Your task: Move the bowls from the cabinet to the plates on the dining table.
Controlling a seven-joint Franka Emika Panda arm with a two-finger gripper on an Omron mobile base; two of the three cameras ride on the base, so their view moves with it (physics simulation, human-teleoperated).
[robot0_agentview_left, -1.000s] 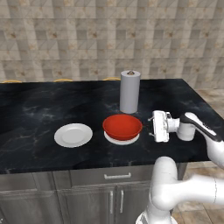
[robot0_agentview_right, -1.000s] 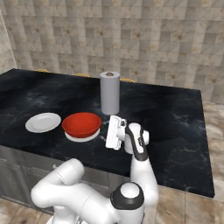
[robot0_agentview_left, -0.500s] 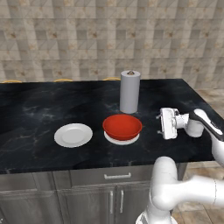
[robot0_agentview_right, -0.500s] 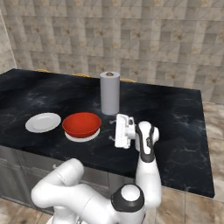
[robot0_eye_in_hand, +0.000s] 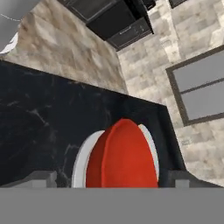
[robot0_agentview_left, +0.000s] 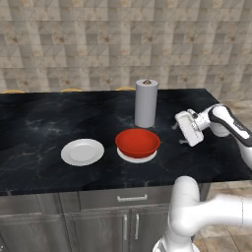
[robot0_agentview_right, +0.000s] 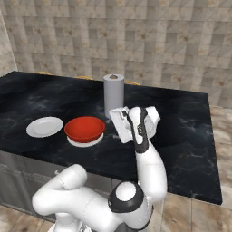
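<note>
Spread wide and holding nothing, our gripper [robot0_agentview_left: 178, 134] hangs above the table [robot0_agentview_left: 39, 123], to the right of the red bowl [robot0_agentview_left: 138, 141] and apart from it, turned sideways so its fingers point toward the bowl. From the right base view we see the gripper [robot0_agentview_right: 114, 123] just in front of the paper towel roll [robot0_agentview_right: 113, 95], the arm's forearm rising in front of it.

Our hand view gives what the base views cannot: the bowl [robot0_eye_in_hand: 122, 157] seen from close, its white plate [robot0_eye_in_hand: 82, 162] showing as a rim on one side, with dark cabinets [robot0_eye_in_hand: 113, 19] across the room above. The base views alone give us the whole second plate [robot0_agentview_left: 82, 151], bare, lying left of the bowl and well apart from it.

We see the bowl sitting upright on its plate, mouth facing up; being round, it has no long axis. The roll [robot0_agentview_left: 146, 103] stands upright behind the bowl.

We count one bowl, two plates, one roll.
</note>
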